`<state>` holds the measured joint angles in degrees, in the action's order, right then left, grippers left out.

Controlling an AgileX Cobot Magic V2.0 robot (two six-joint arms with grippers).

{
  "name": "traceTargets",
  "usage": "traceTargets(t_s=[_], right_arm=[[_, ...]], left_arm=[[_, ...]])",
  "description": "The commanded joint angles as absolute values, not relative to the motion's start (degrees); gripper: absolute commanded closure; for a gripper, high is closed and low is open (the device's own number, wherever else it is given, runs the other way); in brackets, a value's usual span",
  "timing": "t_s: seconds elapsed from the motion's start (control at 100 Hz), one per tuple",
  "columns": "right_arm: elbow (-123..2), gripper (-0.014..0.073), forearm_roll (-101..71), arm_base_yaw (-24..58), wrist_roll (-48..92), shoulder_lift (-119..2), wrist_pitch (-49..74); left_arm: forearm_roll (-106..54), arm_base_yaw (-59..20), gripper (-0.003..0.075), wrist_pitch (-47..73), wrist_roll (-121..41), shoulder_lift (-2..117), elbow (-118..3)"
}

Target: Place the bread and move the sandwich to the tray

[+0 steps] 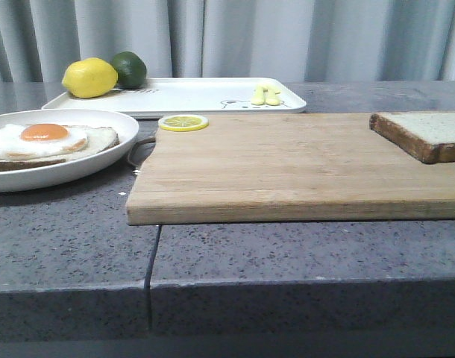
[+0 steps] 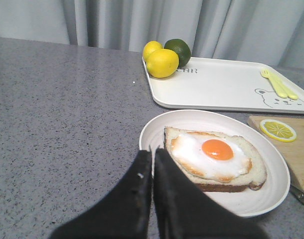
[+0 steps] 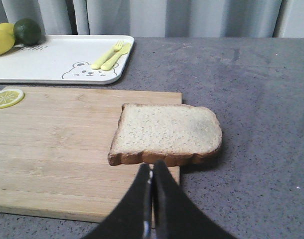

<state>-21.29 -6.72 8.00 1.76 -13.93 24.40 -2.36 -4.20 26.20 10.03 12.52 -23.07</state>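
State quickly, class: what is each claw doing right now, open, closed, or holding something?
Left claw: closed, holding nothing, just short of the plate.
Right claw: closed, holding nothing, just short of the bread.

You have a speckled grey stone countertop [image 1: 302, 253] carrying a rectangular pale wooden cutting board [image 1: 287, 164] at centre, a round white plate [image 1: 101, 160] at nine o'clock, and a flat white rectangular tray [image 1: 205, 95] at eleven o'clock behind the board.

Smooth pale wood board [image 1: 287, 168] on matt speckled grey stone countertop [image 1: 71, 239].
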Motion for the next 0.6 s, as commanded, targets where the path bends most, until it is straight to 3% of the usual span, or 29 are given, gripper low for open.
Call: traceTargets(t_s=[0.0, 0.3, 0.59], right_arm=[[-28.08, 0.0711, -7.03, 7.56, 1.7, -19.13, 24.31], [-42.12, 0.0711, -7.03, 7.56, 1.7, -28.7, 34.5], [-44.09, 0.0711, -7.03, 7.56, 1.7, -29.62, 35.97]], left_arm=[[-2.82, -4.51, 0.0739, 25.47, 10.66, 17.52, -29.44], [-3.46, -4.51, 0.0739, 37.64, 10.56, 27.05, -42.41], [-8.89, -4.51, 0.0739, 42.37, 10.56, 29.39, -45.44]])
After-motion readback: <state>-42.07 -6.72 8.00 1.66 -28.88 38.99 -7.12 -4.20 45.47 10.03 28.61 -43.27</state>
